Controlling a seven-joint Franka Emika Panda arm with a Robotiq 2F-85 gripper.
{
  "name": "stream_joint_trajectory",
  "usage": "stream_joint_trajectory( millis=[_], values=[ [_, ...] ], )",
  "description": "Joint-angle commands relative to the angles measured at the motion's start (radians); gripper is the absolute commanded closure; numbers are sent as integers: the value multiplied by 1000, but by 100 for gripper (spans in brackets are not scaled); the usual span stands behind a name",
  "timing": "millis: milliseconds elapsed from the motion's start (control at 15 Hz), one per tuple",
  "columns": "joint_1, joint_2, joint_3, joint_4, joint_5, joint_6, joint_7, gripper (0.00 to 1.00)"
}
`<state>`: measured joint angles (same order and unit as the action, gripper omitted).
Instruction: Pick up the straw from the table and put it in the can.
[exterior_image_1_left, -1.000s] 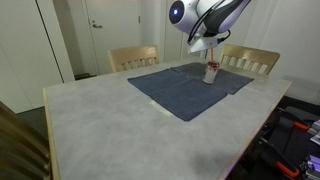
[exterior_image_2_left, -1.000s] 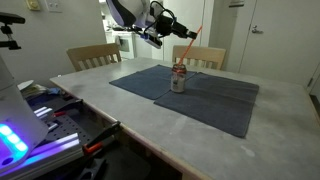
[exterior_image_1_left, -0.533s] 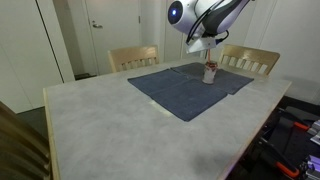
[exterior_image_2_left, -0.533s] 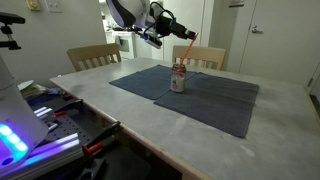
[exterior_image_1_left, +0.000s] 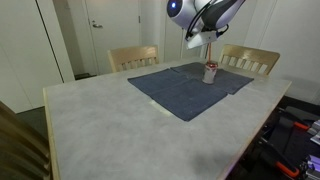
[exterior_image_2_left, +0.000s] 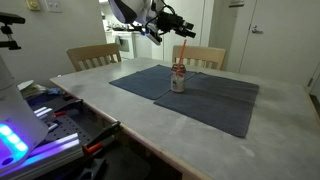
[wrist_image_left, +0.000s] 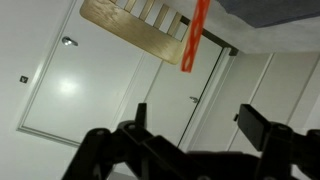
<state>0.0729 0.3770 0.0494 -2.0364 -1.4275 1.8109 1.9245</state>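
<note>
The silvery can (exterior_image_2_left: 179, 79) (exterior_image_1_left: 211, 72) with red markings stands upright on the dark blue mat. The thin red straw (exterior_image_2_left: 186, 54) leans out of the can's top, its lower end inside. In the wrist view the straw (wrist_image_left: 195, 35) shows as a red bar at the top edge, beyond the fingers. My gripper (exterior_image_2_left: 187, 30) (exterior_image_1_left: 207, 42) (wrist_image_left: 200, 125) hangs just above the straw's upper end, open, with nothing between its dark fingers (wrist_image_left: 262, 124).
The blue cloth mat (exterior_image_2_left: 200, 95) (exterior_image_1_left: 185, 88) covers the far part of the marbled table (exterior_image_1_left: 120, 125) (exterior_image_2_left: 130, 115). Wooden chairs (exterior_image_1_left: 133, 57) (exterior_image_1_left: 250, 60) (exterior_image_2_left: 93, 57) stand behind it. Cables and gear (exterior_image_2_left: 50, 110) lie beside the table.
The jaws have opened and let go of the straw, which now stands in the can. The gripper has lifted slightly away from it.
</note>
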Motion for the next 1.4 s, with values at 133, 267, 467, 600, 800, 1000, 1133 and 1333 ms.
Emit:
stream_joint_trajectory(
  millis=[133,267,467,600,800,1000,1133,1333],
  values=[
    [-38,-107,12,-6,31,132,-230,0],
    [-51,-124,11,16,75,212,-361,0],
    [-65,-128,6,56,152,342,-525,0],
    [-70,-118,5,92,226,415,-652,0],
    [-85,-97,18,136,360,493,-856,0],
    [-85,-66,30,176,512,512,-1077,0],
    [-87,-36,42,205,607,510,-1217,0],
    [-96,21,66,253,759,490,-1417,0]
  ],
)
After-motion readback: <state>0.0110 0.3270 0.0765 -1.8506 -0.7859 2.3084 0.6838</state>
